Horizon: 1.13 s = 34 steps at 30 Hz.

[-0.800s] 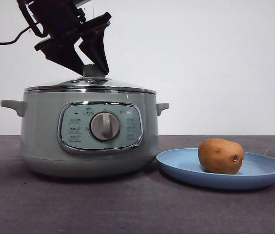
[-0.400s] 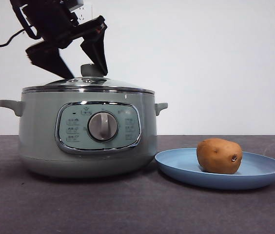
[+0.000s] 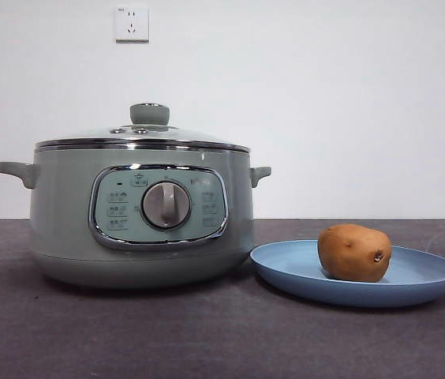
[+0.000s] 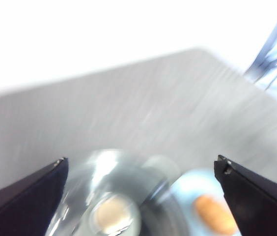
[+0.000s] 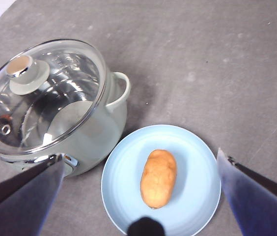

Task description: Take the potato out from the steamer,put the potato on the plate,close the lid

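both pincers spread wide, gripping nothing, high above the table. oval brown potato resting on wide light-blue plate; clear glass lid seated on pale-green steamer. apparently complete; only retreat left.

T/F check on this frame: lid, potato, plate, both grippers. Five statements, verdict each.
1. The lid sits closed on the steamer. True.
2. The potato is inside the steamer. False: it lies on the plate.
3. The plate touches nothing but the table, far from the steamer. False: it sits right beside the steamer.
4. The left gripper has its jaws open, above the lid. True.
5. The right gripper is holding the potato. False: its jaws are open, well above the plate.
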Each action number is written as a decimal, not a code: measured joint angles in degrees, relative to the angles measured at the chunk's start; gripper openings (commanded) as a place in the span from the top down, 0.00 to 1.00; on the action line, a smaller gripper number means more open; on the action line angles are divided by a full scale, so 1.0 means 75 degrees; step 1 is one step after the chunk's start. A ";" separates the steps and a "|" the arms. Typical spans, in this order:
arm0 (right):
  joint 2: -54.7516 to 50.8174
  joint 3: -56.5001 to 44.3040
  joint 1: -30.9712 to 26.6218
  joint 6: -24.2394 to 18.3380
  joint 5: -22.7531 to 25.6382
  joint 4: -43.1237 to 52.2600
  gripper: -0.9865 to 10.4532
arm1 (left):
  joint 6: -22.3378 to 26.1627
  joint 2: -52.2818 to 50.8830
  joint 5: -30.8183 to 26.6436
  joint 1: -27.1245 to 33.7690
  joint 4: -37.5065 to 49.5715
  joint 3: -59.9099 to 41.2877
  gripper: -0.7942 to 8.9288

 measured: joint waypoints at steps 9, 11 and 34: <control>-0.0236 0.0000 0.0000 0.0172 -0.1376 -0.0216 0.49 | -0.0140 -0.2597 0.0603 -0.0009 -0.0498 0.0079 0.48; -0.0353 0.0000 0.0000 0.0201 -0.1524 -0.0227 0.61 | -0.0137 -0.2935 0.0659 -0.0009 -0.0790 0.0079 0.55; -0.1148 0.0000 0.0000 -0.0038 -0.1571 -0.0347 0.91 | 0.0536 -0.3287 0.0659 -0.0020 -0.2693 0.0119 0.92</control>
